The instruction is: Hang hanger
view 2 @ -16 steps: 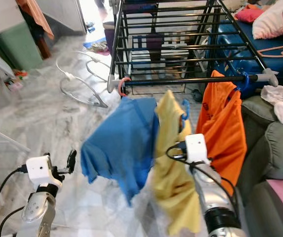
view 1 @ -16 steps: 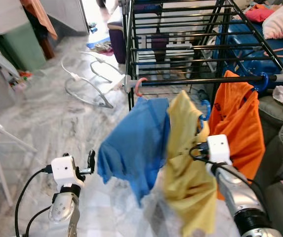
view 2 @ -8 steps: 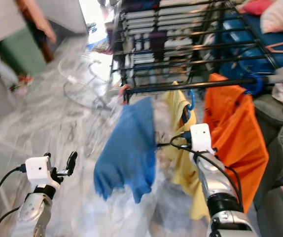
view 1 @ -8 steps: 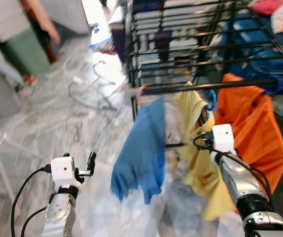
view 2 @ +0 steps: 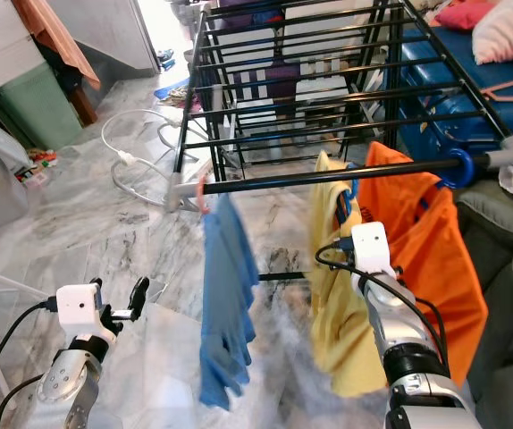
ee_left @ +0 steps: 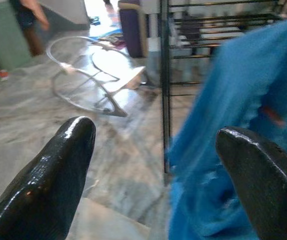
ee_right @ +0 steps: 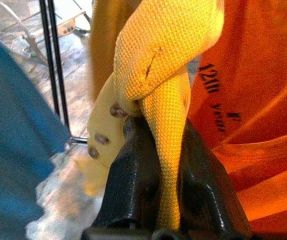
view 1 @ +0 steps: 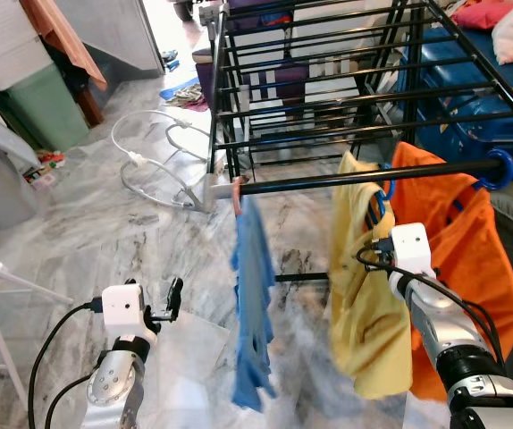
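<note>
Drying rack [view 1: 346, 85]: a black metal frame with many crossbars, standing on the marble floor [view 1: 105, 223]; its front rail [view 1: 364, 177] carries all three garments.
Step in hand: the yellow shirt [view 1: 359, 295] on its blue hanger [view 1: 383, 192] seems to be at the point of being settled on the front rail, between the orange shirt [view 1: 466, 259] and the blue shirt [view 1: 249, 295]. I cannot tell whether the hook is fully over the rail.
Next move: by my reading, confirm that the hook sits on the rail, then loosen the pinch and draw the arm back without dragging the cloth off.
Yellow shirt: a knitted polo with a buttoned placket, hanging in long folds, bunched near the collar.
Blue shirt: hangs edge-on from a pink hook [view 1: 236, 198] at the rail's left end.
Right end effector [ee_right: 156, 150]: pressed together on a fold of the yellow shirt, beside the orange shirt.
Left end effector [ee_left: 153, 165]: spread, holding nothing, low over the floor near the blue shirt's hem.
</note>
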Motion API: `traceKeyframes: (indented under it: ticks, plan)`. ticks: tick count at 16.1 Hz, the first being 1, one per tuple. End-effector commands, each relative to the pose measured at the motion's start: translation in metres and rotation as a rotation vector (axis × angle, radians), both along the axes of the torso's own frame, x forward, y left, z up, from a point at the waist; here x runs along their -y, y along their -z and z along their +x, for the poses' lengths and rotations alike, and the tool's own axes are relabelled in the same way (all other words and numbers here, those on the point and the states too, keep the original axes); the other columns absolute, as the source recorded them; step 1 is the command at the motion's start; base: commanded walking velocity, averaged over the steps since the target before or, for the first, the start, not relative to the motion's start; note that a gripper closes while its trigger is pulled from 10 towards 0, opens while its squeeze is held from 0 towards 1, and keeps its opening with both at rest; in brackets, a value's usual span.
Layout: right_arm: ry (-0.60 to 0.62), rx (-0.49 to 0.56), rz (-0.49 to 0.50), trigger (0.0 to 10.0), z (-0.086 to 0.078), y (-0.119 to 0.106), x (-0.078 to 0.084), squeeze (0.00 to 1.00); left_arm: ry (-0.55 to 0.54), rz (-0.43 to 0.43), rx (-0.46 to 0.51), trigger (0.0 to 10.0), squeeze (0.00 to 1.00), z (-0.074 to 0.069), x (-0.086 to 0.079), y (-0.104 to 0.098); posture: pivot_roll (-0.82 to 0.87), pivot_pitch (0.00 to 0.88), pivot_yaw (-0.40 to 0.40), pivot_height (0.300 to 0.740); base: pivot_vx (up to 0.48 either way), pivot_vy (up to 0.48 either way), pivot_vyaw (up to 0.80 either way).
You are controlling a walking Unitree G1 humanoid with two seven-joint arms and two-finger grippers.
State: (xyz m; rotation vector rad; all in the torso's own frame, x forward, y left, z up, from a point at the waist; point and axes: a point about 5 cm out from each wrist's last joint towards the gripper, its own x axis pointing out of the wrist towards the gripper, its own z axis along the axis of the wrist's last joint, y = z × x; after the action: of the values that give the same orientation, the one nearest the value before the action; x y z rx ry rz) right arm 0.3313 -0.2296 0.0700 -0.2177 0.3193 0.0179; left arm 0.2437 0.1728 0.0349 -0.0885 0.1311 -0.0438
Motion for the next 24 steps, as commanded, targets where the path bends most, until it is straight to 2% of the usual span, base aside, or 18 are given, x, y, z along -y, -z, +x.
traceKeyframes:
  ticks: [1, 3, 5, 7, 9, 11, 15, 18, 23, 24]
  plan:
    - [-0.038, 0.077, 0.000, 10.0, 0.004, -0.012, -0.007, 0.00, -0.008, 0.020, -0.028, 10.0, 0.00, -0.007, -0.006, 0.005, -0.15, 0.000, 0.124, 0.740, 0.000, 0.000, 0.00]
    - [-0.041, 0.067, 0.004, 10.0, -0.008, -0.002, -0.010, 0.00, -0.007, 0.023, -0.035, 10.0, 0.00, -0.007, -0.007, 0.006, -0.16, 0.000, 0.127, 0.740, 0.000, 0.000, 0.00]
    - [-0.043, 0.062, 0.017, 10.0, -0.027, 0.011, -0.016, 0.00, -0.001, 0.027, -0.039, 10.0, 0.00, -0.007, -0.007, 0.006, -0.16, 0.000, 0.133, 0.740, 0.000, 0.000, 0.00]
    - [-0.037, 0.106, 0.038, 10.0, -0.043, 0.011, -0.024, 0.00, 0.008, 0.030, -0.041, 10.0, 0.00, -0.006, -0.006, 0.006, -0.17, 0.000, 0.144, 0.740, 0.000, 0.000, 0.00]
    - [-0.044, 0.151, 0.026, 10.0, -0.047, 0.003, -0.029, 0.00, 0.021, 0.031, -0.043, 10.0, 0.00, -0.005, -0.005, 0.006, -0.18, 0.000, 0.153, 0.740, 0.000, 0.000, 0.00]
    - [-0.027, 0.207, 0.016, 10.0, -0.036, -0.014, -0.028, 0.00, 0.034, 0.034, -0.044, 10.0, 0.00, -0.003, -0.004, 0.005, -0.19, 0.000, 0.166, 0.740, 0.000, 0.000, 0.00]
    - [-0.013, 0.204, 0.011, 10.0, -0.021, -0.027, -0.023, 0.00, 0.037, 0.037, -0.045, 10.0, 0.00, -0.002, -0.003, 0.005, -0.19, 0.000, 0.162, 0.740, 0.000, 0.000, 0.00]
    - [0.016, 0.162, 0.038, 10.0, -0.005, -0.032, -0.017, 0.00, 0.026, 0.037, -0.051, 10.0, 0.00, -0.004, -0.004, 0.007, -0.18, 0.000, 0.151, 0.740, 0.000, 0.000, 0.00]
    - [0.045, 0.091, 0.100, 10.0, 0.009, -0.033, -0.012, 0.00, 0.021, 0.037, -0.055, 10.0, 0.00, -0.005, -0.004, 0.008, -0.18, 0.000, 0.146, 0.740, 0.000, 0.000, 0.00]
    - [0.040, 0.028, 0.111, 10.0, 0.009, -0.025, -0.012, 0.00, 0.020, 0.037, -0.056, 10.0, 0.00, -0.005, -0.004, 0.009, -0.18, 0.000, 0.146, 0.740, 0.000, 0.000, 0.00]
